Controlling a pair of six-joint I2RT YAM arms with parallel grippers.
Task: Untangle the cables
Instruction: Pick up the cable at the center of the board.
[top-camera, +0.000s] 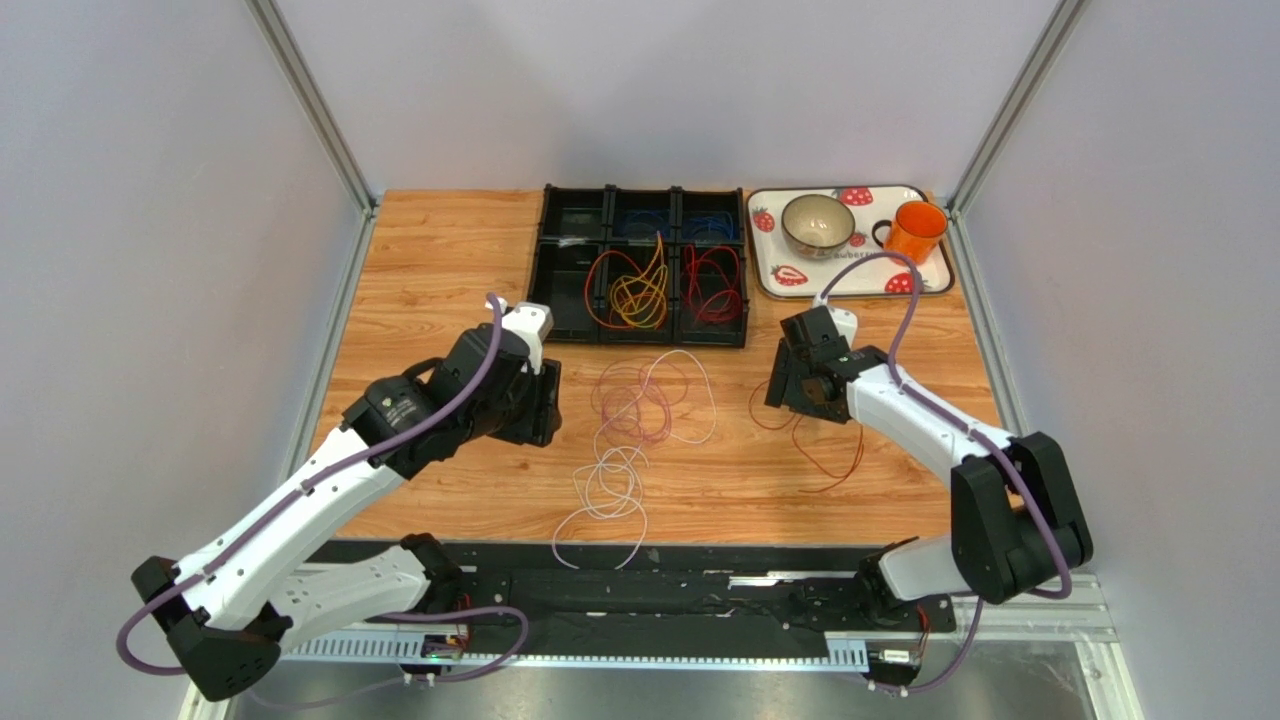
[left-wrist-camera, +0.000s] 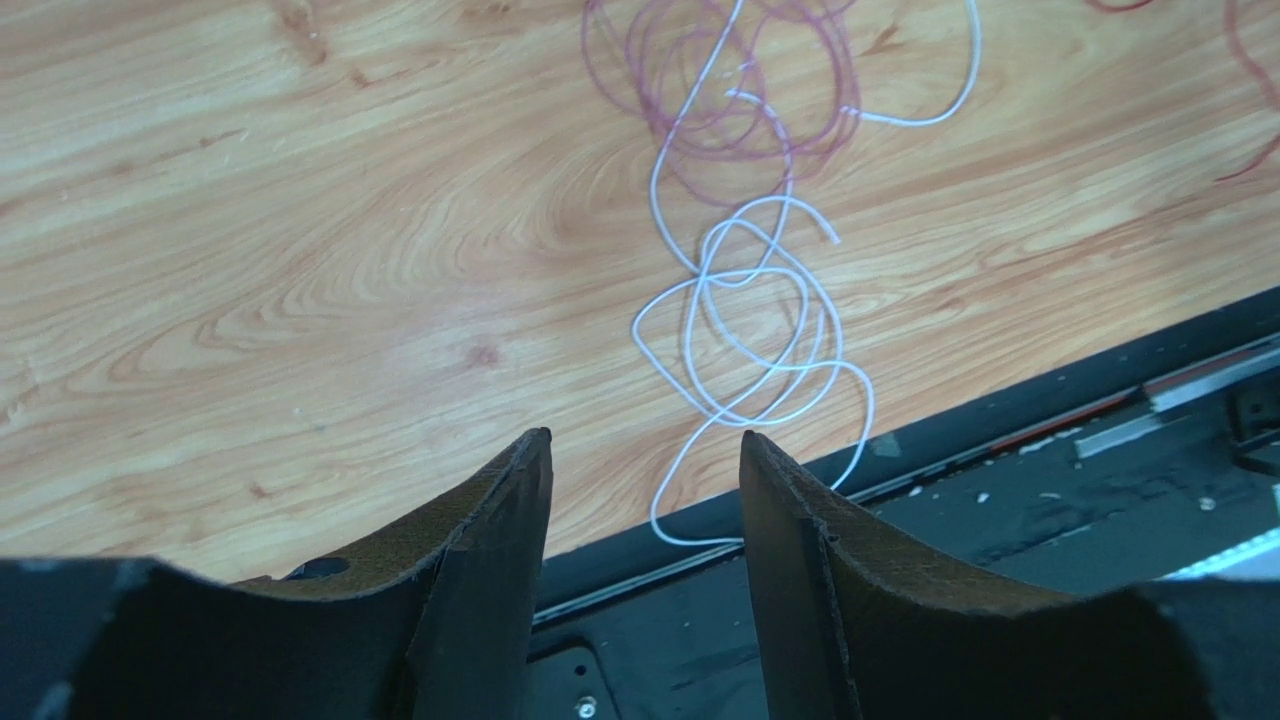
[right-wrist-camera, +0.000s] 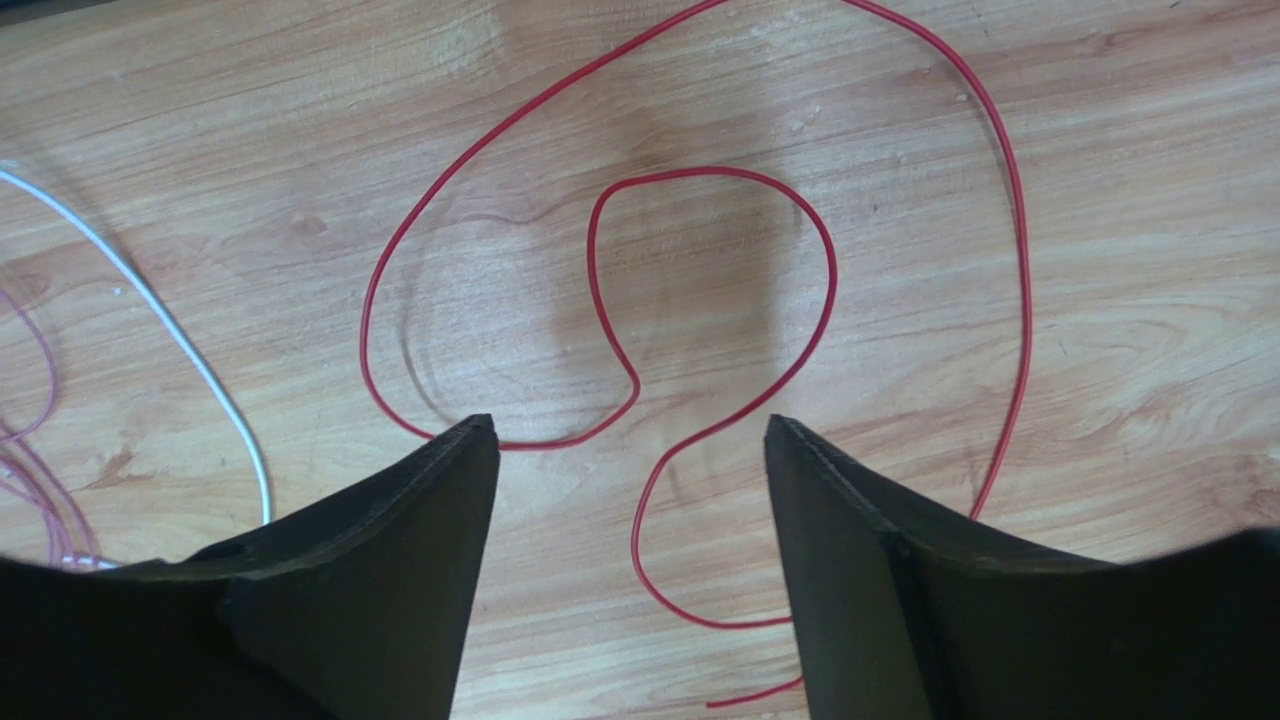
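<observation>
Only my overhead view shows the tray (top-camera: 559, 255); below it, my right gripper (right-wrist-camera: 631, 450) gapes, empty, straddling a red cable (right-wrist-camera: 819, 270).

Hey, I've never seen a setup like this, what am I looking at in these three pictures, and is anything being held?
These are two white-and-black robot arms fixed at the near edge of a wooden table. The wide picture looks down from above and behind them. The other two come from small cameras on each wrist, so the dark wedges at the bottom are that arm's own fingers.

The left gripper hovers open over a tangle of thin white and purple cables. The right gripper is open above a loose red cable lying on the wood. Neither holds anything.

Farther back sits a black divided tray with orange, yellow, red and blue cables sorted in it, and beside it a strawberry-patterned tray carrying a bowl and an orange mug.
</observation>
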